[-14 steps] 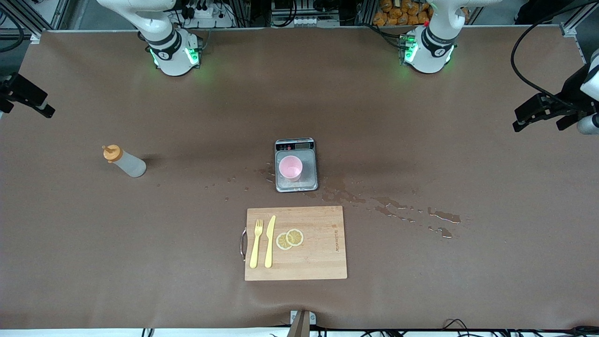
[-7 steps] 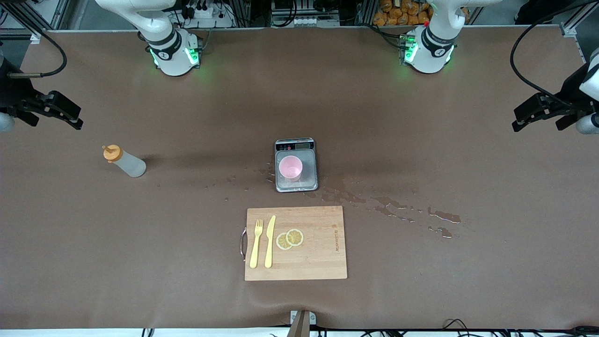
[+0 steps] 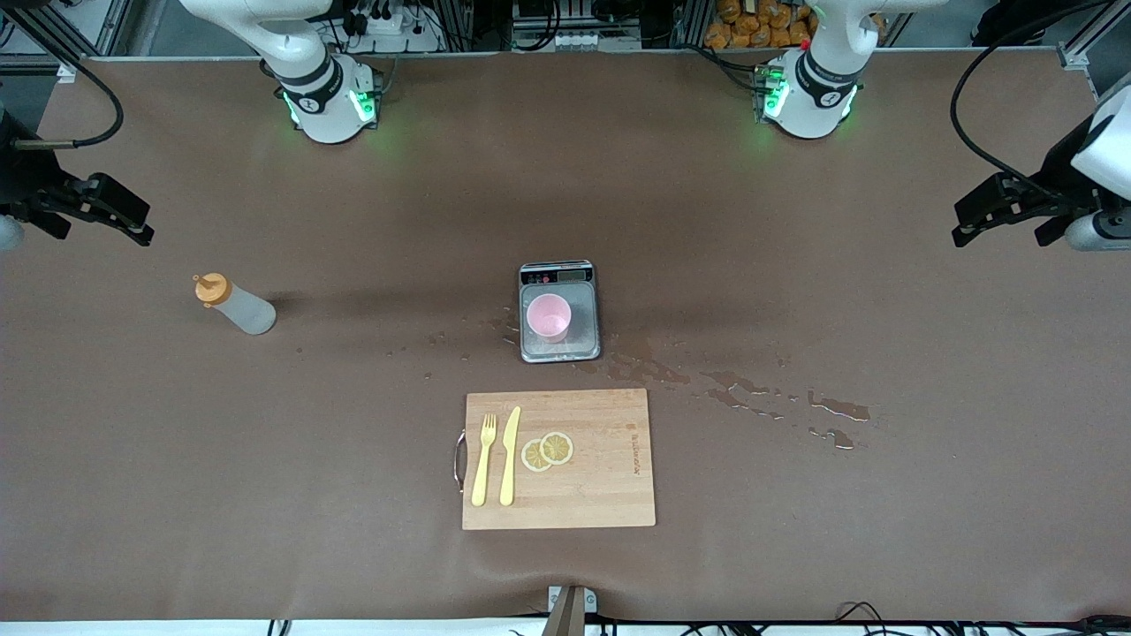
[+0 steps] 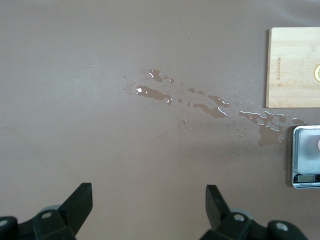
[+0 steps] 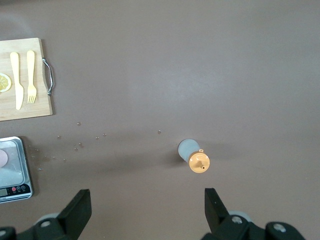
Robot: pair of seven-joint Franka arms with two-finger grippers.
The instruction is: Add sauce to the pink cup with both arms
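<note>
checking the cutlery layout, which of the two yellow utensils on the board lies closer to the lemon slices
The yellow knife: it lies beside the lemon slices, while the yellow fork lies on the knife's outer side, by the cutting board handle.

You had one sauce bottle, one pink cup, one scale, one cutting board, one fork, one knife, two lemon slices, two grippers: left gripper, right gripper.

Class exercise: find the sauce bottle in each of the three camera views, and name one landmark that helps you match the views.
Front view: the sauce bottle stands on the table toward the right arm's end.
Right wrist view: it is seen from above, orange cap up.
Left wrist view: not in it.
Shared landmark: the grey scale.
</note>
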